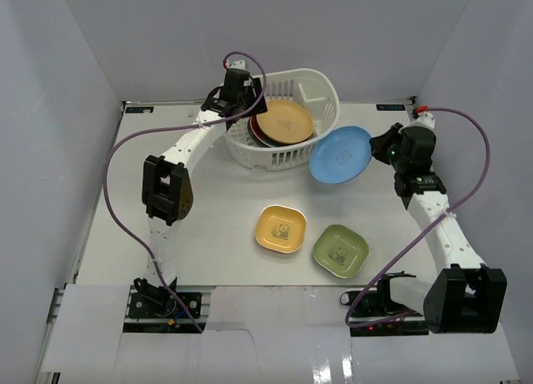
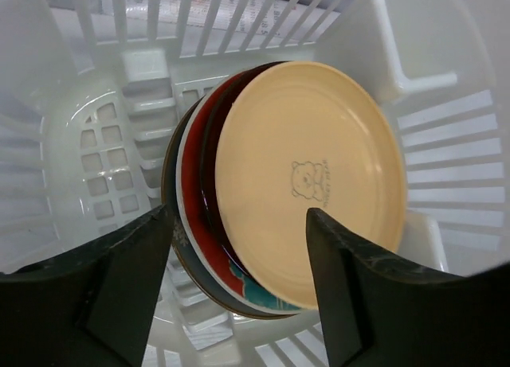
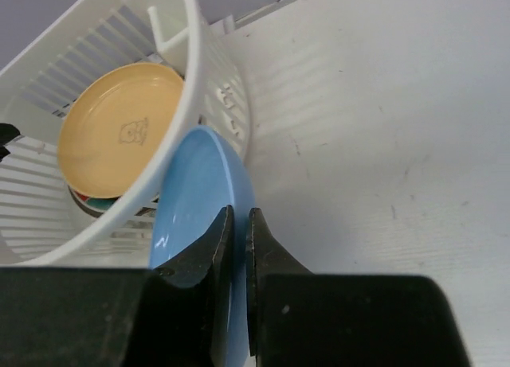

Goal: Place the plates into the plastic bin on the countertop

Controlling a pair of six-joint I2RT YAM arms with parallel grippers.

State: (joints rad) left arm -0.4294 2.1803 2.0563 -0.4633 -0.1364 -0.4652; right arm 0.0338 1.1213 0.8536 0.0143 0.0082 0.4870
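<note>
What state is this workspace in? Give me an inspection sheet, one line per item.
Surface: white countertop, flat.
Job's things: plastic bin holds stacked plates, orange-yellow plate on top; blue plate tilted outside its wall; yellow panda plate and green panda plate lie apart on the countertop.
Clutter: nothing seen.
Grippers: left gripper open above the stack; right gripper shut on the blue plate's rim.
Cables: left cable and right cable, purple, loop off the arms.
Surroundings: white walls on three sides.
</note>
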